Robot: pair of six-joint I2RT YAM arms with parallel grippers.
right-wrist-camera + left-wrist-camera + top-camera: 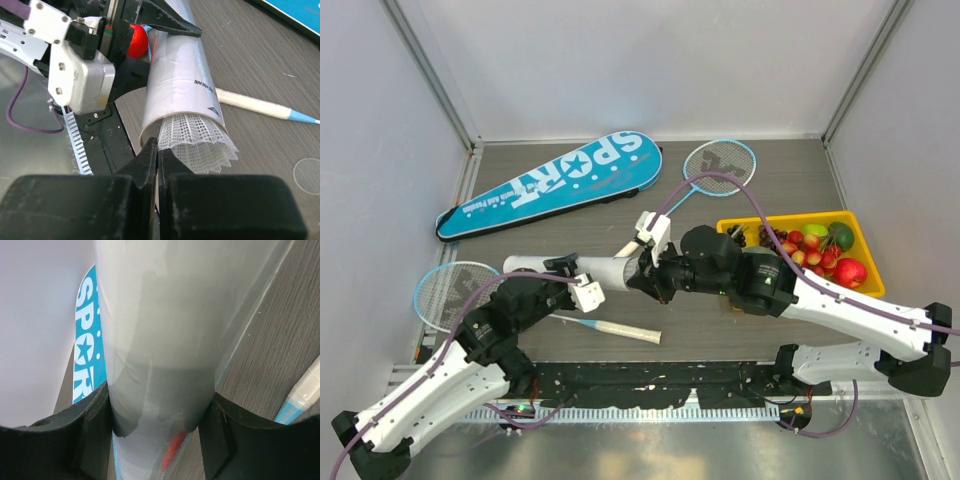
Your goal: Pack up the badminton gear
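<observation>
Racket bag [550,185]: little risk. It lay at the far side of the surface [770,190], well apart from both arms.
Rackets: the near racket [455,292] lay just beside the left arm, so a swing could nudge it. The far racket [720,160] lay partly under the right gripper.
Tube [180,80]: an off-axis push could twist it or slide it in the grip. The left gripper [159,425] clamped it from both sides, with the tube's mouth facing the right gripper [157,150].
Shuttlecock [197,142]: its skirt flared out past the tube's rim and could crumple or snag there. The right gripper's tips were pressed together at that rim, just beside the skirt; whether they touched it could not be told.
Red ball [137,42]: it sat close by the tube near the left gripper, and a slipped tube could knock it.
</observation>
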